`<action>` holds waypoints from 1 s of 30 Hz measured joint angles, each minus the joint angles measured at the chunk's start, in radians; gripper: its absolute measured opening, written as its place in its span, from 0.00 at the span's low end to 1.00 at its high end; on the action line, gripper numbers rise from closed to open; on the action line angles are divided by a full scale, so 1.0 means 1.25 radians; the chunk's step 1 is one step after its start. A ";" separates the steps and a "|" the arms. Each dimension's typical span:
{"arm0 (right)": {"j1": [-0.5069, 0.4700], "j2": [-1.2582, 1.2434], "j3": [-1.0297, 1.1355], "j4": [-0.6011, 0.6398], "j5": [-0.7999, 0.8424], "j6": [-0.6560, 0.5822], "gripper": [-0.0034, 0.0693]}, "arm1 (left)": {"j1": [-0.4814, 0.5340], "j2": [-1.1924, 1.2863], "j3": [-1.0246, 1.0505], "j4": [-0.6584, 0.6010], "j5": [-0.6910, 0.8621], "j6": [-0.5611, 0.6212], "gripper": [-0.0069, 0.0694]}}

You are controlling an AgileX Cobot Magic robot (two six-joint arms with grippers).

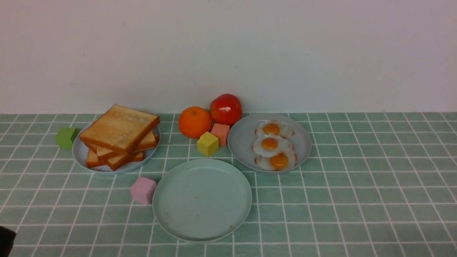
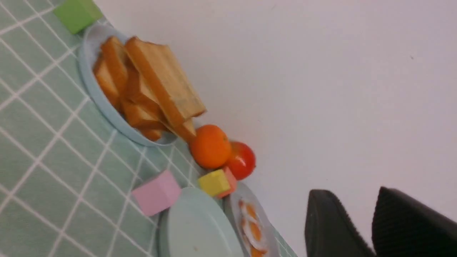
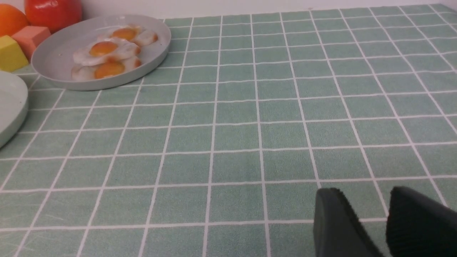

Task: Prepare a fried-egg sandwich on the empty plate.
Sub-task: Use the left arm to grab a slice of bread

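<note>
Orange and tomato stand behind a yellow cube (salmon cube just beside).

My right pincer shows ribbed matt black pads; the surface wears matt woven cloth; the plate looks smooth, satiny plastic.

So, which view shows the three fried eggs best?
The front view: all three fried eggs show clearly on their grey plate, from above. The right wrist view shows them at a low angle; the left wrist view, blurred, edge-on and cut off.
</note>
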 joint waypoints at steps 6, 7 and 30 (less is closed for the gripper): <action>0.000 0.000 0.000 0.000 0.000 0.000 0.38 | 0.000 0.156 -0.171 0.030 0.141 0.151 0.07; 0.000 0.000 0.000 0.000 0.000 0.000 0.38 | 0.000 0.202 -0.197 0.033 0.170 0.183 0.07; 0.015 0.037 -0.153 0.373 -0.044 0.158 0.28 | -0.241 1.028 -0.756 0.501 0.494 0.256 0.07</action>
